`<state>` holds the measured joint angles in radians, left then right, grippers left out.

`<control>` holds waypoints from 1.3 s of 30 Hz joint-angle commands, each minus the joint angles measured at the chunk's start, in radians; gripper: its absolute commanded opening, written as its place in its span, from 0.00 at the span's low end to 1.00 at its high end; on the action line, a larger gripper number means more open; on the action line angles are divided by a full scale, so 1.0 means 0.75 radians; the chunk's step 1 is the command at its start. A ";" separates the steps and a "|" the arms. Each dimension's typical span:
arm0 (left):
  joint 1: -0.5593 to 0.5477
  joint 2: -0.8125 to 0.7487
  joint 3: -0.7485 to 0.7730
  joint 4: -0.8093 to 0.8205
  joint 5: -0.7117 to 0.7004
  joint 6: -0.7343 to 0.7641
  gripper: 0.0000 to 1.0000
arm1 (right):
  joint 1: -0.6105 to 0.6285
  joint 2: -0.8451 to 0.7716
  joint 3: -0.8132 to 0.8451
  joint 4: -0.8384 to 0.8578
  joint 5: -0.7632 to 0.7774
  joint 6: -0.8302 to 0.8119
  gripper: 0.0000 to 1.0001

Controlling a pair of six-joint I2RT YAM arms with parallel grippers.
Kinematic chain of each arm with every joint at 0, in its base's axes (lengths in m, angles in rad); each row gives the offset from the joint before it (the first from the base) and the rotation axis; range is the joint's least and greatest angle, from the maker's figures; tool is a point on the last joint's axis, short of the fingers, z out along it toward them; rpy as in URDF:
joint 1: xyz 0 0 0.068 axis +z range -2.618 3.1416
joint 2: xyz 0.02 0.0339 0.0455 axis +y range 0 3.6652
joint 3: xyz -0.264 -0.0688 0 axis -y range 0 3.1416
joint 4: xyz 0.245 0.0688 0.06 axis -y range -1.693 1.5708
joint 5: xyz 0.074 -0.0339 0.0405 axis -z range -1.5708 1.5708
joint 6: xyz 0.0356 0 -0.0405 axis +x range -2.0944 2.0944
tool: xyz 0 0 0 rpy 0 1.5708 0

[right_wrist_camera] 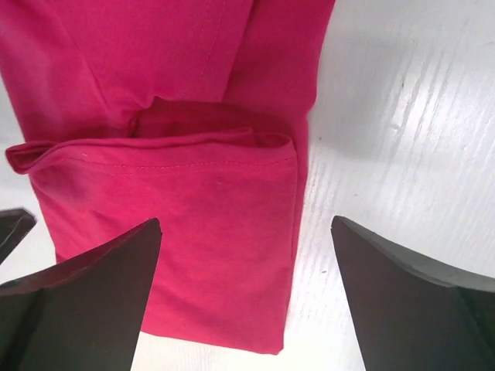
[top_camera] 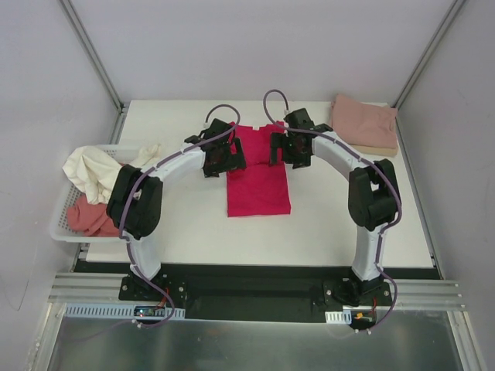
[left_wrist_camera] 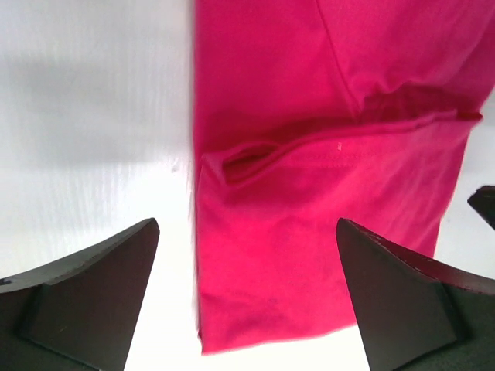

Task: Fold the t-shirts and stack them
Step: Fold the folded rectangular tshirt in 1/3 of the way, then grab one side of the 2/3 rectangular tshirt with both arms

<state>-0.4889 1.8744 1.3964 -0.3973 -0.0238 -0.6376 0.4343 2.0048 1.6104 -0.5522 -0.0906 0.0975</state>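
Observation:
A crimson-red t-shirt lies folded into a long strip in the middle of the table. My left gripper is open above the strip's left edge, which shows in the left wrist view. My right gripper is open above the right edge, which shows in the right wrist view. Both hold nothing. A folded dusty pink t-shirt lies on a tan one at the far right. Cream and salmon-pink shirts lie crumpled in the basket.
A white lattice basket sits at the table's left edge, partly behind my left arm. The table's near edge runs in front of the arm bases. Grey walls enclose the back and sides.

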 commanded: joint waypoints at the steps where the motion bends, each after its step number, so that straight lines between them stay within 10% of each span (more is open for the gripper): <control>1: 0.014 -0.261 -0.113 -0.002 0.024 -0.009 0.99 | 0.006 -0.251 -0.144 0.038 -0.053 0.023 0.97; 13: -0.091 -0.761 -0.800 0.159 0.134 -0.244 0.99 | 0.053 -0.773 -0.964 0.327 -0.112 0.226 0.97; 26: -0.089 -0.591 -0.890 0.378 0.230 -0.350 0.75 | 0.059 -0.648 -1.059 0.476 -0.174 0.310 0.99; 33: -0.089 -0.423 -0.852 0.401 0.246 -0.373 0.44 | 0.061 -0.548 -1.057 0.485 -0.180 0.338 0.87; 39: -0.089 -0.364 -0.868 0.427 0.285 -0.383 0.01 | 0.061 -0.499 -1.082 0.513 -0.219 0.375 0.49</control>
<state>-0.5556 1.5734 0.7479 -0.0742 0.1761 -0.9249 0.4755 1.5898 0.8169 -0.1596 -0.2394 0.3534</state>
